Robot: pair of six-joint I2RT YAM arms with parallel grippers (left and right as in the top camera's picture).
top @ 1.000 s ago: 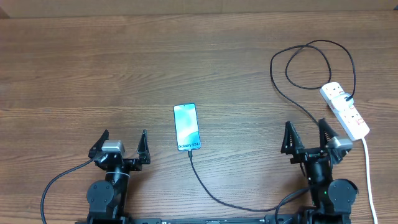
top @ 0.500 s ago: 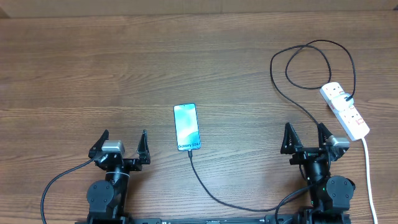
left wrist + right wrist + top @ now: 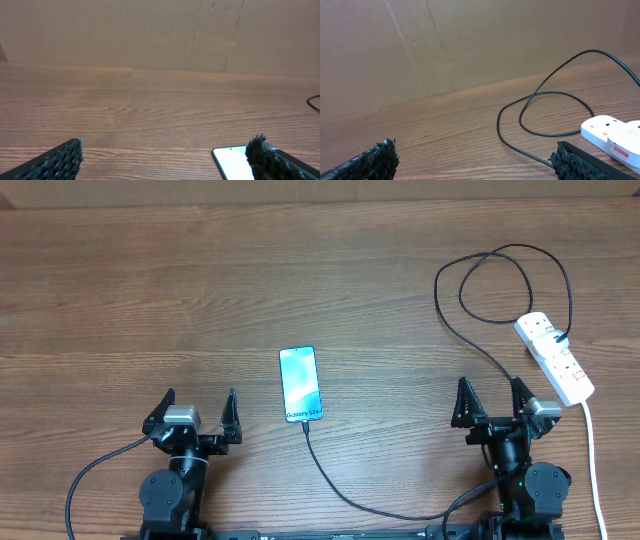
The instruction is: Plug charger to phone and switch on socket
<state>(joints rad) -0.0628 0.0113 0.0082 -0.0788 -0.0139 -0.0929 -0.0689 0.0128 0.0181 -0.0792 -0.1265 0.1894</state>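
Observation:
The phone lies flat at the table's middle with its screen lit, and its corner shows beside the right finger in the left wrist view. The charger cable runs from the phone's near end, where its tip sits against the edge, curves toward the right arm and loops up to a white plug in the socket. The socket's end also shows in the right wrist view. My left gripper stands open left of the phone. My right gripper is open and holds nothing, left of the socket.
The socket's thick white cord runs down the right side toward the near edge, beside the right arm. A cardboard wall stands at the table's far edge. A stretch of the black cable passes under the right gripper.
The right gripper has shifted slightly to the left and then held still. The left arm, phone, cable and socket have not moved.

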